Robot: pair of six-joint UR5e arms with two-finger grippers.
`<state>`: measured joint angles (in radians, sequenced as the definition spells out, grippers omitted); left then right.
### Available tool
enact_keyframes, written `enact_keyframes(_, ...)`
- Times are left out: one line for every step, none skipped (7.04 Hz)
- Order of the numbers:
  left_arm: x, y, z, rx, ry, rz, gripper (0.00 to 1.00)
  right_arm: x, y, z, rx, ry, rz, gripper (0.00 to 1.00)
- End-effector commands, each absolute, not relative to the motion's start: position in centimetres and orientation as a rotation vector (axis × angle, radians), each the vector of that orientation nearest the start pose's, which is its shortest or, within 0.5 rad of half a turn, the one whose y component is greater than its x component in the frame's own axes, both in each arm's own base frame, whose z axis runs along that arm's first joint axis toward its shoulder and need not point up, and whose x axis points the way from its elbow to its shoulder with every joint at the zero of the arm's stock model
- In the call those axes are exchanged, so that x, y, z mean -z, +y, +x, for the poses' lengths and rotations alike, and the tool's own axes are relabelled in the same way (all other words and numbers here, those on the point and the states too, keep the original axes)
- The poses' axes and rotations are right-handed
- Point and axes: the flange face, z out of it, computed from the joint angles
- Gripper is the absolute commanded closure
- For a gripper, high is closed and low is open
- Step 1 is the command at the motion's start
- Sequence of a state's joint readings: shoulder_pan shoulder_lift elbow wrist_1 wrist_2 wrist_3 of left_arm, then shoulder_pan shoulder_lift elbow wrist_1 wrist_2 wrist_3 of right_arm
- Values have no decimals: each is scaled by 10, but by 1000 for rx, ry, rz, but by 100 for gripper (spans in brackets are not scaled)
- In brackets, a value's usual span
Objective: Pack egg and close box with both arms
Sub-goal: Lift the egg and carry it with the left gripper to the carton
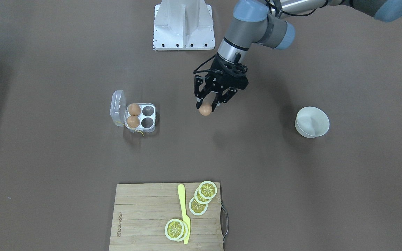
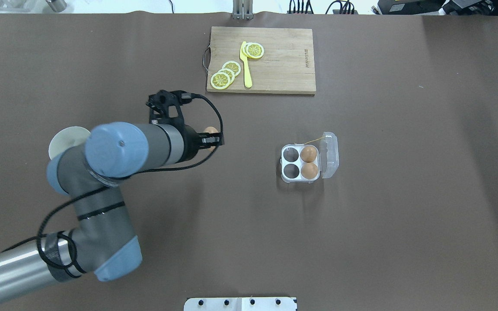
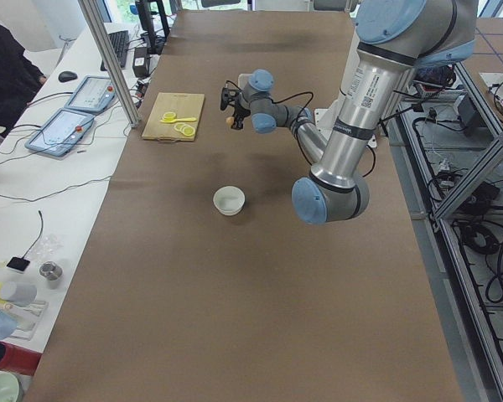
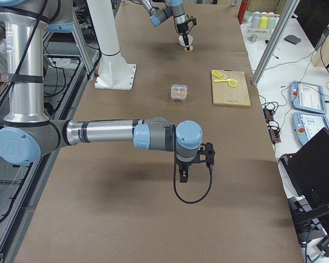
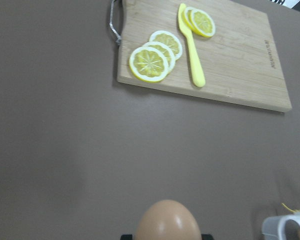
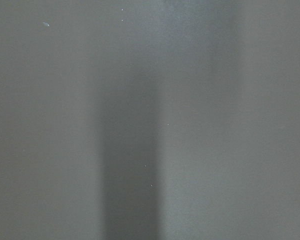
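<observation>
My left gripper (image 1: pixel 206 106) is shut on a brown-orange egg (image 1: pixel 205 110) and holds it above the table, between the white bowl and the box. The egg also fills the bottom of the left wrist view (image 5: pixel 167 222) and shows in the overhead view (image 2: pixel 210 130). The clear four-cell box (image 1: pixel 155 116) stands open, its lid (image 1: pixel 117 107) tipped back. Two eggs (image 1: pixel 134 109) (image 1: pixel 133 121) sit in the cells by the lid; the other two cells are empty. My right gripper (image 4: pixel 182 175) shows only in the exterior right view, far from the box (image 4: pixel 179 92); I cannot tell whether it is open or shut.
A white bowl (image 1: pixel 312 122) stands beyond the left gripper, away from the box. A wooden cutting board (image 1: pixel 145 216) with lemon slices and a yellow knife (image 1: pixel 184 212) lies at the table's far side. The white base block (image 1: pixel 183 26) is at the robot's side.
</observation>
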<state>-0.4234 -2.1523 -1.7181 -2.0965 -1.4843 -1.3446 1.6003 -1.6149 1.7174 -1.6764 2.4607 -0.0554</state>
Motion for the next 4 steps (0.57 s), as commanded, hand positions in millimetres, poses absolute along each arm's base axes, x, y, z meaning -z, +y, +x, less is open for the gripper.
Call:
enact_keyframes(-146,-366,602,279,1178,544,100,-604,-471,69,29,-893,44,0)
enact_keyframes(-128,-373,632,300,1157,577,100,-604,-471,69,29,-893,44,0)
enact_keyframes(-111,-381,660,304,1136,583,100,-604,-471,69,29,-892,44,0)
enact_keyframes(-106,-384,667,318,1132,603,100,-600,-475,67,34,-892,49,0)
